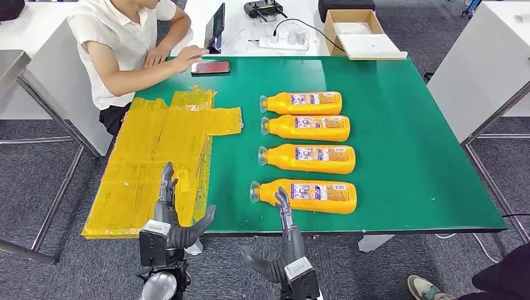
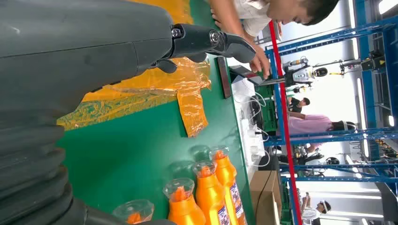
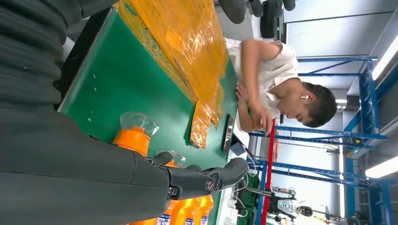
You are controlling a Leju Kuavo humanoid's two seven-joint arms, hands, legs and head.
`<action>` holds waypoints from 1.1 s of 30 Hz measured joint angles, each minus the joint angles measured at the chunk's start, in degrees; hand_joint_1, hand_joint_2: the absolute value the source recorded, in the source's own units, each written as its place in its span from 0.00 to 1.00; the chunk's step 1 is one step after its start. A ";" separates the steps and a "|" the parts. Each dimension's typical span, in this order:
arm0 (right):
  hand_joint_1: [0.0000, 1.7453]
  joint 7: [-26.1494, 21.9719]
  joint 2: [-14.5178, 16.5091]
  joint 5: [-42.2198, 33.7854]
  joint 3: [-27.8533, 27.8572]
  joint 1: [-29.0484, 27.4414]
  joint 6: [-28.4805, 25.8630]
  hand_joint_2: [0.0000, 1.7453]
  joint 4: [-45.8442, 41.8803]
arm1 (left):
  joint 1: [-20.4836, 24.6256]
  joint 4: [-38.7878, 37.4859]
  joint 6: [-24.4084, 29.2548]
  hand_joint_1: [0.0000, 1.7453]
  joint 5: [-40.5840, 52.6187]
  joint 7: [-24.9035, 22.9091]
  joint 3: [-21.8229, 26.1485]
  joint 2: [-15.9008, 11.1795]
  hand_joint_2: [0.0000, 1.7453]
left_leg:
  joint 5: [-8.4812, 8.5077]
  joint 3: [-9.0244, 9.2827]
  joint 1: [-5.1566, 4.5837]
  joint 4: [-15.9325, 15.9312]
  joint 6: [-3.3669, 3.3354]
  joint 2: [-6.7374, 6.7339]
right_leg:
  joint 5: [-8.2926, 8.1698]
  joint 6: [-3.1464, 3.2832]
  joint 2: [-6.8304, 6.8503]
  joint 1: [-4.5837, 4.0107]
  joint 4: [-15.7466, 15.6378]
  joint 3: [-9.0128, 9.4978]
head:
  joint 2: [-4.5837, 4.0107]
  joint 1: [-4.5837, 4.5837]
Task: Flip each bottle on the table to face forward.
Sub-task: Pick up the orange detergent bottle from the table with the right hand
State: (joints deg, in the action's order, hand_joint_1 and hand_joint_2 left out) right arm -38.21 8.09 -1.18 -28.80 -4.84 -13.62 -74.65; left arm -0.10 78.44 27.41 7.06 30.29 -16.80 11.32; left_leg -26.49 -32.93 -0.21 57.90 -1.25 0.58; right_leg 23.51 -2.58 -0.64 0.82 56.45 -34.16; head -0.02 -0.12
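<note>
Lying labels-up, apparently, four bottles [image 1: 309,150] beyond both open hands [image 1: 284,240]

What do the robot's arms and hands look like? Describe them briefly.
Both arms end in silver metal forearms with a rounded, shiny joint and a boxy grey wrist block. The left hand and right hand have dark grey palms, thick grey thumbs and slim darker fingers with small metal pins at the joints. The wrist views show a grey ribbed cover at the base of each thumb.
</note>
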 joint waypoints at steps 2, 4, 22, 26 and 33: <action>0.00 0.00 0.00 0.00 0.03 0.00 0.00 1.00 0.00 | 0.00 -0.02 0.00 0.00 -0.01 -0.01 0.01 0.00 1.00 | 0.00 0.00 0.00 0.00 0.00 0.00 | 0.00 0.00 0.00 0.00 0.00 0.00 | 0.01 0.01; 0.00 0.00 0.00 0.00 0.10 0.00 0.00 1.00 0.00 | 0.00 -0.07 0.00 0.00 -0.02 -0.02 0.01 0.00 1.00 | 0.00 0.00 0.01 0.00 0.00 0.00 | 0.00 0.00 0.00 -0.01 0.00 0.00 | 0.00 0.01; 0.00 0.00 2.42 0.35 -1.09 5.40 0.18 1.00 5.35 | -4.78 5.79 -3.95 0.00 -0.89 0.68 3.80 -2.65 1.00 | 0.04 -0.01 0.05 -0.01 0.02 0.10 | 0.02 0.02 0.02 -0.02 0.01 0.00 | 0.02 0.01; 0.00 0.00 2.02 -1.23 0.01 3.69 -0.31 1.00 4.67 | -1.79 3.49 -3.47 0.00 -0.02 0.28 3.43 -1.60 1.00 | 0.04 0.01 -0.01 0.00 0.01 0.06 | 0.00 0.00 0.02 0.02 0.00 0.03 | 0.01 -0.01; 0.00 0.00 1.29 -1.13 1.35 1.13 1.56 1.00 3.47 | -0.33 0.82 -1.18 0.00 0.00 0.85 1.61 0.01 1.00 | -0.01 -0.02 -0.05 0.00 -0.02 0.00 | 0.01 0.00 0.00 0.05 0.00 -0.03 | 0.02 0.00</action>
State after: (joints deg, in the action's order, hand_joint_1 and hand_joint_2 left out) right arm -38.21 9.38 -2.31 -27.45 -3.71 -12.06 -71.19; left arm -0.44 79.26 26.22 7.06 31.15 -15.19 11.33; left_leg -26.50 -32.95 -0.25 57.90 -1.27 0.58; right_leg 23.52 -2.58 -0.64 0.88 56.45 -34.18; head 0.00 -0.12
